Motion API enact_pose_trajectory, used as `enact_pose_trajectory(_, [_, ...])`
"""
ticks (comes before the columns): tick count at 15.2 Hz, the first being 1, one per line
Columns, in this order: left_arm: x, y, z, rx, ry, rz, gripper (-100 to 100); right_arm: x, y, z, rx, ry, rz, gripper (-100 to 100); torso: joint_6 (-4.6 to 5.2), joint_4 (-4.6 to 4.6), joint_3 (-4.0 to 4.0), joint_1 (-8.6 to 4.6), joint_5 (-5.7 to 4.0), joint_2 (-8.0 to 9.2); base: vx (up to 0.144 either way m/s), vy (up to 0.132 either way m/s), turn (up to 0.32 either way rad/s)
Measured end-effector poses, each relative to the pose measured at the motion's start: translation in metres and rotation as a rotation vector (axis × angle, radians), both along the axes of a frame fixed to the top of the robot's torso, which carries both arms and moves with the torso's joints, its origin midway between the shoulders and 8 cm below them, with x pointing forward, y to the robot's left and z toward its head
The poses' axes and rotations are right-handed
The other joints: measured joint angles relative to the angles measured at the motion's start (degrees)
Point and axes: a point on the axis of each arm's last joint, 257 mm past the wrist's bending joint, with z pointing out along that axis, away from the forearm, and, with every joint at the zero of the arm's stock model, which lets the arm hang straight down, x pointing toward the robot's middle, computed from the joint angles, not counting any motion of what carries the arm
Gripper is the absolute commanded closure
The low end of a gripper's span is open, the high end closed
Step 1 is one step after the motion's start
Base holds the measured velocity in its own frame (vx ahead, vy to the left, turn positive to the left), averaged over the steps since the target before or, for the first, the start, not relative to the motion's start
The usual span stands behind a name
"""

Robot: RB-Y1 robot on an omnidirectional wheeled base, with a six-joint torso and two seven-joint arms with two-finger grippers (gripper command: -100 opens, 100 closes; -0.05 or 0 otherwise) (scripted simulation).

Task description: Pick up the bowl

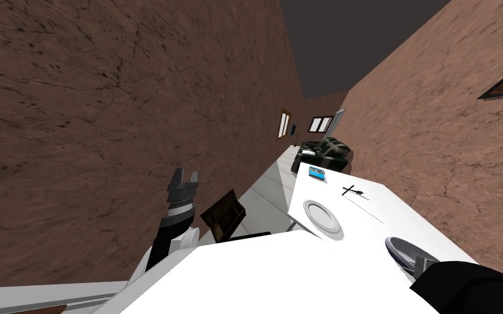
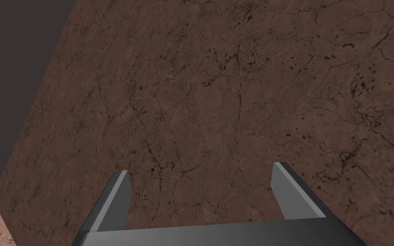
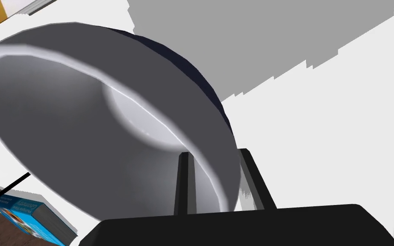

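In the head view a black arm (image 1: pixel 474 286) hides the near side of the bowl (image 1: pixel 400 249); in the right wrist view its wall drops behind the body of the right pincer (image 3: pixel 215 150) clasping it; a blue book (image 3: pixel 29 215) and a yellow-edged book (image 3: pixel 10 6) are cut by the edges; a black cross-shaped thing (image 1: pixel 351 191) on the counter (image 1: pixel 414 223) is too small to name.

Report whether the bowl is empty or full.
Empty: the bowl shows a bare grey inside down to its pale bottom; the right gripper clamps its rim.
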Motion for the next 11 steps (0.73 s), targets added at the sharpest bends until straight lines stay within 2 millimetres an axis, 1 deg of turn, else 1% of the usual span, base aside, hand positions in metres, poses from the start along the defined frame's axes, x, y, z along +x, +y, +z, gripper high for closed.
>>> enact_pose_trajectory(3, [0.000,0.000,0.000,0.000,0.000,0.000,0,0.026,0.005,0.002,-0.003,-0.002,0.038,100,0.06,-0.01,0.00,0.01,0.02,0.00,0.009,-0.017,-0.218])
enact_pose_trajectory(4, [0.000,0.000,0.000,0.000,0.000,0.000,0,0.032,0.007,0.004,-0.003,0.000,0.049,100,0.04,-0.01,0.00,0.04,0.03,0.02,0.004,-0.012,-0.059])
enact_pose_trajectory(7, [0.000,0.000,0.000,0.000,0.000,0.000,0,0.046,0.014,0.006,0.001,0.001,0.070,100,-0.03,-0.01,0.00,0.09,0.04,0.01,0.003,-0.012,-0.088])
enact_pose_trajectory(11, [0.000,0.000,0.000,0.000,0.000,0.000,0,0.062,0.027,0.008,0.011,0.003,0.099,100,0.02,0.00,0.02,0.14,0.09,0.04,0.005,-0.013,-0.153])
